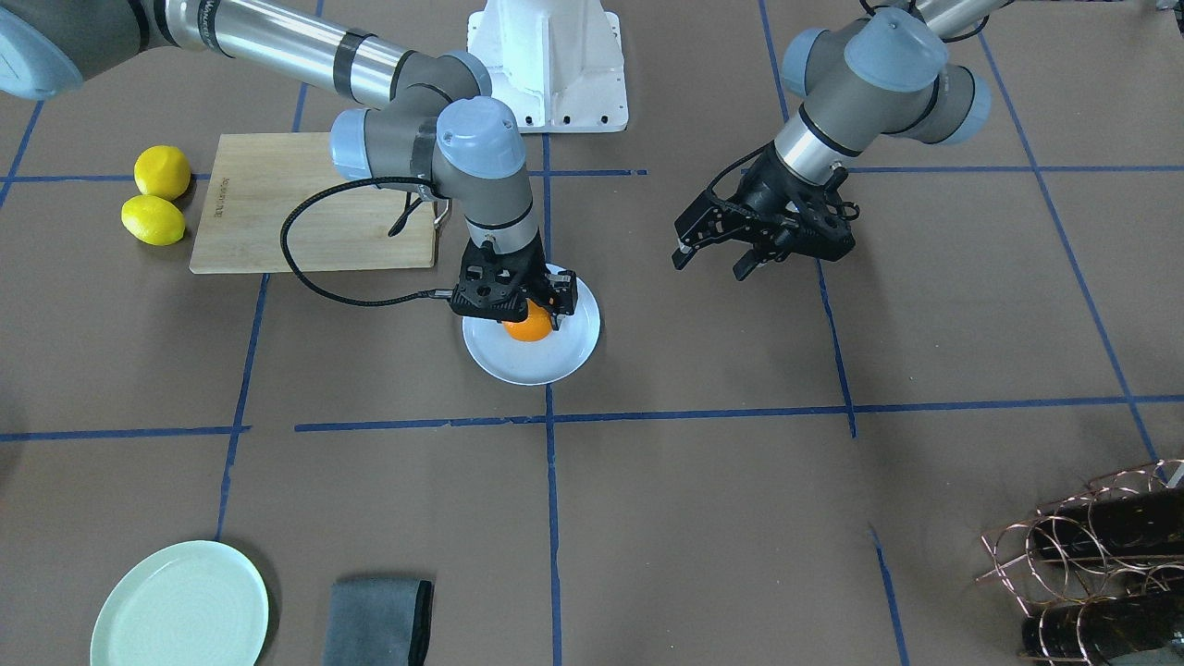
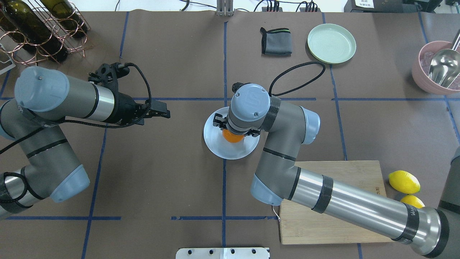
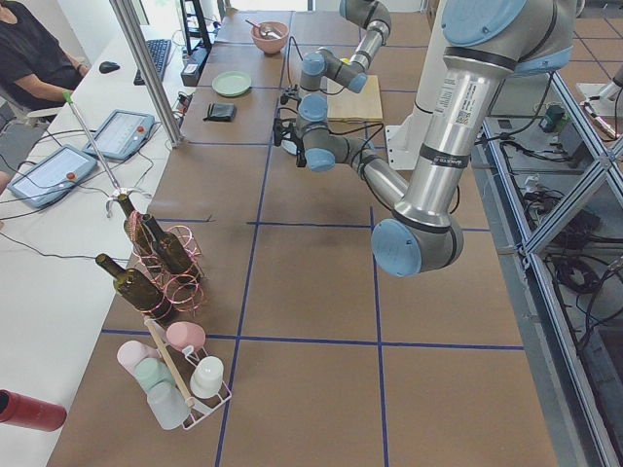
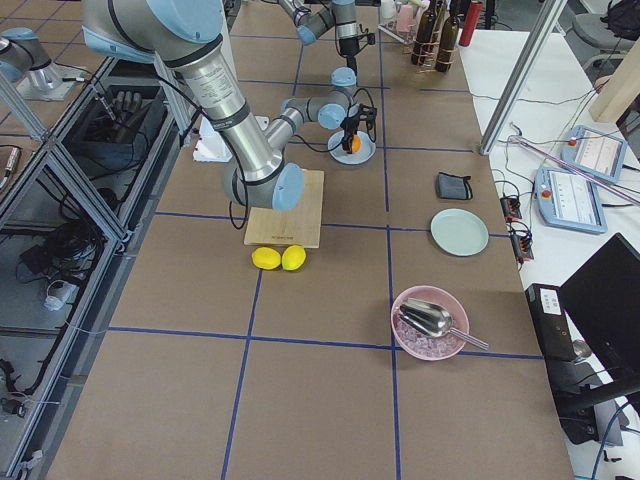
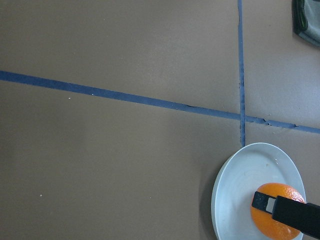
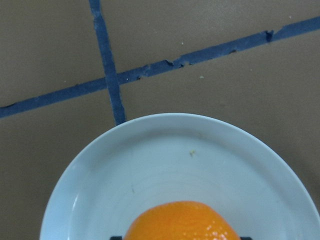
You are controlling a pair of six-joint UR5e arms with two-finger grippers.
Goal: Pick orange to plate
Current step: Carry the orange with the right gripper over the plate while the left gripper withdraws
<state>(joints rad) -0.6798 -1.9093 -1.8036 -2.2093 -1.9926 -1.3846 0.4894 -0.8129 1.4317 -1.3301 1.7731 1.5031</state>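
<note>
**Orange held over the white plate in the right claw**

The orange is over the white plate, slightly toward the robot's side of its middle. I cannot tell whether its underside touches the plate. It looks like a plain round ball with no long axis, and I cannot tell which way its stem end faces.

The right gripper comes down on the orange from straight above and is clamped on it, with one black finger against each side. In the left wrist view, one of these fingers lies across the fruit's flank. In the right wrist view the orange fills the bottom edge, with the plate's bare floor beyond it. A crossing of blue tape lines lies just past the rim.

The right arm's silver forearm reaches in over the wooden cutting board. It folds back at the elbow, and its wrist stands vertical above the plate.

The left gripper hangs above the brown table, well apart from the plate on the robot's left. Its fingers are spread and hold nothing. The left wrist points mostly downward, and the claw leans roughly toward the plate.

Two lemons lie side by side just off the board's end. At the table's far edge, a mint-green plate sits near a folded grey cloth.
</note>
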